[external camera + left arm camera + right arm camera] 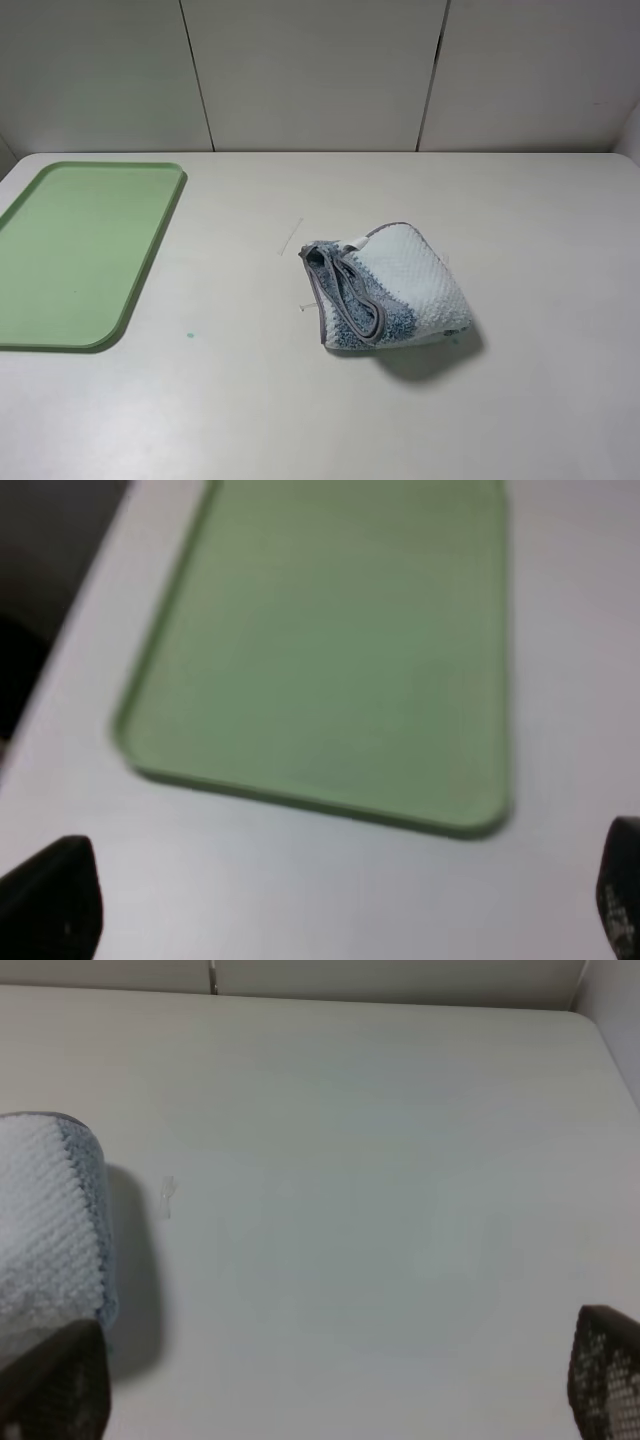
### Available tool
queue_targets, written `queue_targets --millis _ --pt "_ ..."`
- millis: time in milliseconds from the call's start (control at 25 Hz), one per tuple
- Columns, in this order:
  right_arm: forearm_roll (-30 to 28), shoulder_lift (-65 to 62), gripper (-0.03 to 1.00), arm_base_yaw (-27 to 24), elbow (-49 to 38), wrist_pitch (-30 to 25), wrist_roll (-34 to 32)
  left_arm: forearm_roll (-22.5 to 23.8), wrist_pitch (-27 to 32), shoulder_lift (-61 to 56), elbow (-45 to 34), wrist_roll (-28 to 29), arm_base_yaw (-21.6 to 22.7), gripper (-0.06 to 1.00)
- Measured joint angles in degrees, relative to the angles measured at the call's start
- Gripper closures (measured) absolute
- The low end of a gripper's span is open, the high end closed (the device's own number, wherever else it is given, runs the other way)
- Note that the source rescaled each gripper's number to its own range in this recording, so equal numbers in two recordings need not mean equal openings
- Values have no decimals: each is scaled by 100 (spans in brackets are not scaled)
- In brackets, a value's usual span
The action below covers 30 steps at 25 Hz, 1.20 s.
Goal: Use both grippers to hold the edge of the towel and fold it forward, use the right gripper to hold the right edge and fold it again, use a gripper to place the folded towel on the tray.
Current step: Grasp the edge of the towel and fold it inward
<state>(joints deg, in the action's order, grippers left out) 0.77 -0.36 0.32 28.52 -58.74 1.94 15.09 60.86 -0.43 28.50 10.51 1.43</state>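
The towel [400,288] lies folded into a compact pad a little right of the table's middle, white waffle side up, blue-grey pile and the grey hem [352,297] showing on its left. The right wrist view shows part of the towel [45,1230] beside the open right gripper [328,1375], which holds nothing. The light green tray [80,250] lies at the left edge with nothing on it. The left wrist view shows the tray [330,660] ahead of the open left gripper [335,900], which holds nothing. Neither gripper shows in the exterior high view.
The white table [250,400] reaches a white panelled wall [320,70] at the back. A small green speck [190,335] marks the table right of the tray. The table's dark left edge [40,590] shows in the left wrist view.
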Motion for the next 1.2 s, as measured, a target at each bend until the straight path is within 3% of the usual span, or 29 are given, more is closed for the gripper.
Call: queue_targets --millis 120,440,680,960,1200 --pt "0 0 -3 0 0 0 0 270 -24 0 0 17 0 -5" --pt "0 0 -3 0 0 0 0 233 -98 0 0 17 0 -5" --pt "0 0 -3 0 0 0 0 -483 -107 495 151 -390 0 -5" --pt "0 -2 -3 0 0 0 0 -1264 -533 2720 934 -978 0 -5" --pt "0 -2 -3 0 0 0 0 -2389 -1128 4846 1708 -1957 0 -5"
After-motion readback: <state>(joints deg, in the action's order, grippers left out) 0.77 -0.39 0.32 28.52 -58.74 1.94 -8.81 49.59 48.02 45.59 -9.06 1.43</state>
